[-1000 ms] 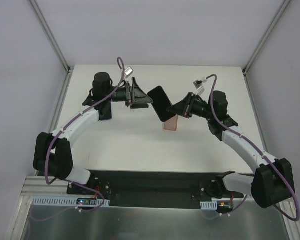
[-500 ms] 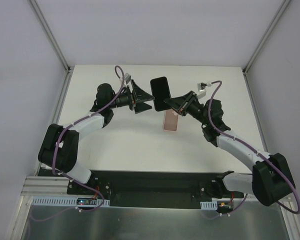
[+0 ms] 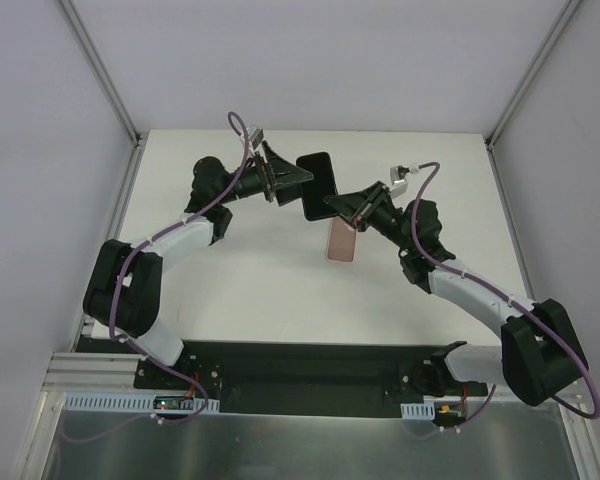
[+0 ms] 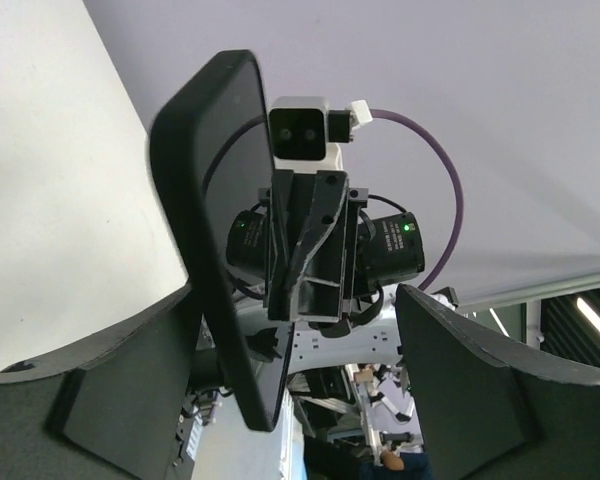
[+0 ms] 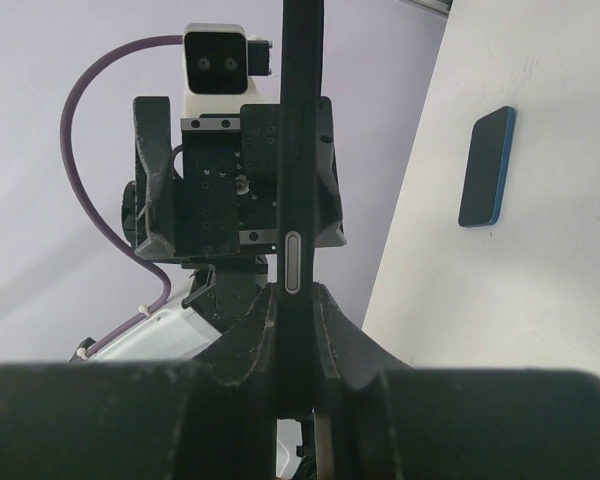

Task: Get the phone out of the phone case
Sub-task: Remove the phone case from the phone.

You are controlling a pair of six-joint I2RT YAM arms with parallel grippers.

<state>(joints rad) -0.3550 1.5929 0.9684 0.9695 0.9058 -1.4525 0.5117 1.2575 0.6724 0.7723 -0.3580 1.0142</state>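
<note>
Right gripper (image 3: 337,207) pinches the phone (image 3: 322,170) above the phone case (image 3: 342,243). Left gripper (image 3: 302,180) straddles it, jaws apart (centre before closing).

The left fingers (image 4: 120,390) stand spread wide, the right fingers (image 5: 242,345) pinched nearly together.

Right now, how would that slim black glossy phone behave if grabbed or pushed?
Likely stiff: the slim black glossy phone juts out straight, clamped at one end by the right gripper. Its shiny faces probably slip. It may pivot if the open left gripper pushes it.
</note>
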